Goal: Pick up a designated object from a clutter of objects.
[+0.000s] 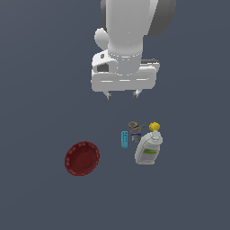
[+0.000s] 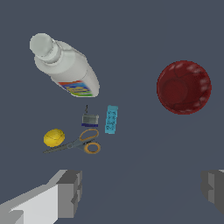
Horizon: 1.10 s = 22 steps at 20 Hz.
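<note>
The designated object (image 2: pixel 89 119) is a tiny blocky grey item lying between the teal remote (image 2: pixel 111 119) and the white soap bottle (image 2: pixel 68 68), just beside the orange-handled scissors (image 2: pixel 83 142). In the exterior view it shows as a small grey block (image 1: pixel 136 138) among the clutter, with the remote (image 1: pixel 124 139), scissors (image 1: pixel 134 126), yellow ball (image 1: pixel 154 126) and bottle (image 1: pixel 149 149) around it. My gripper (image 1: pixel 122 94) hangs high above the clutter, open and holding nothing. Its fingers (image 2: pixel 70 194) frame the wrist view wide apart.
A dark red scalloped bowl (image 1: pixel 81 158) sits apart from the clutter, toward the exterior view's left; it also shows in the wrist view as a red bowl (image 2: pixel 183 87). The yellow ball (image 2: pixel 54 138) rests by the scissor blades. The floor is plain dark grey.
</note>
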Each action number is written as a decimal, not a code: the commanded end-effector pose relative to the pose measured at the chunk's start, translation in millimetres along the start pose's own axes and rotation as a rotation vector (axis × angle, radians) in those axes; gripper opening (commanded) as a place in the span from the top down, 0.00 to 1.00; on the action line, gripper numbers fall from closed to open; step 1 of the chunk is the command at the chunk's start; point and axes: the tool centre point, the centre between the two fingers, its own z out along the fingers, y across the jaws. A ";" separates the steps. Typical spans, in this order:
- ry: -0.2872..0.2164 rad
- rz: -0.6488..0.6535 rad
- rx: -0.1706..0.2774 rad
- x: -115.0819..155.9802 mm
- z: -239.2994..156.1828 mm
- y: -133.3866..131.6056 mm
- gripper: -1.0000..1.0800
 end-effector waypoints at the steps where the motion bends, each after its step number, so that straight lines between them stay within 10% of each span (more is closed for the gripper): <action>1: -0.005 -0.006 0.005 -1.6 0.1 -0.9 0.04; 22: 0.001 0.034 -0.014 32.6 109.8 -36.4 0.04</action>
